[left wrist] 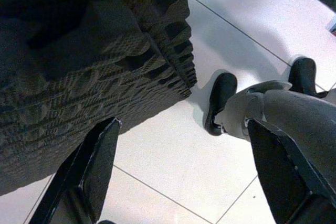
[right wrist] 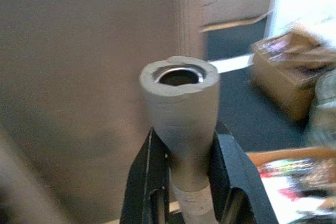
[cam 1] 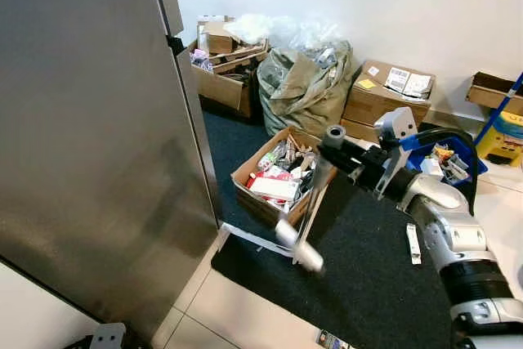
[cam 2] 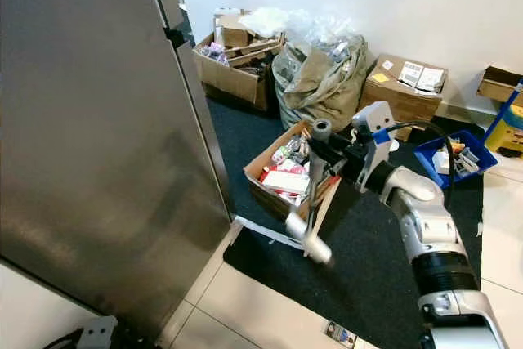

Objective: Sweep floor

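The right gripper (right wrist: 184,182) is pinching the broom handle (cam 2: 315,177), whose blurred lower end is swinging beside the open cardboard box (cam 1: 274,181) on the dark mat (cam 1: 368,267), risking tipping it.

Open box (cam 1: 274,185) on carpet (cam 1: 368,267), right of the steel door (cam 1: 90,136).

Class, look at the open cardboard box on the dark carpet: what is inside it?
The cardboard box holds mixed packets and wrappers, some red and white. The grey handle held in the right hand crosses in front, hiding part; lower layers are covered.
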{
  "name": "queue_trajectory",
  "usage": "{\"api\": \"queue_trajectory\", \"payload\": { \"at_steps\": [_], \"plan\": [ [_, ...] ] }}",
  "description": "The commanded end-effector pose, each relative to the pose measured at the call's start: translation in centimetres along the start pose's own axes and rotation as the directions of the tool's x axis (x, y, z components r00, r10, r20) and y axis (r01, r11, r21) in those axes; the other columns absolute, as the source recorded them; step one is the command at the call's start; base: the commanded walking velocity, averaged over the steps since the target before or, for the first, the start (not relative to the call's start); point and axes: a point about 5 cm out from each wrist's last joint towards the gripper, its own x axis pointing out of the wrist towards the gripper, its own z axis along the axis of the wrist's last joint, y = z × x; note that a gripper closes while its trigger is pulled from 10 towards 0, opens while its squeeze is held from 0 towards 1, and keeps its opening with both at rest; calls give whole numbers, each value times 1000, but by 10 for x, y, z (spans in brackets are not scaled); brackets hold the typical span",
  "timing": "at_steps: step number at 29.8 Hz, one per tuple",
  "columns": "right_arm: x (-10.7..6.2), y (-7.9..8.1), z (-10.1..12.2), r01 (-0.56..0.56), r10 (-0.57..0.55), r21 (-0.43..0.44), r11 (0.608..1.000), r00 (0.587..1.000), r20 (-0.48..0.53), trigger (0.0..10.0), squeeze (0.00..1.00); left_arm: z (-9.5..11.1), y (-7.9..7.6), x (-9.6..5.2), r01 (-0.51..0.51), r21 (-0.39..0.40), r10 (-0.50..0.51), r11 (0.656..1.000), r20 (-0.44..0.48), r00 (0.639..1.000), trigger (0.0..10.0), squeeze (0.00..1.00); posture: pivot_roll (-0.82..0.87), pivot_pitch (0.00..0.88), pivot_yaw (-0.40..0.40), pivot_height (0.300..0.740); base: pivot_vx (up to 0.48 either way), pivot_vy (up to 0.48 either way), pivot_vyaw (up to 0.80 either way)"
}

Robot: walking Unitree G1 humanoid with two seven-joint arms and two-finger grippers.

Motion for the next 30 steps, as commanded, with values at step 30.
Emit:
{"api": "queue_trajectory", "payload": {
  "at_steps": [30],
  "plan": [
    [-14,19,-38,83,-35,196,977,971,-234,10000,0,-9,-2,-1,29,18,-28,999,-39,999,10000,0,-48,103,33,740,0,-103,0]
  ]
}}
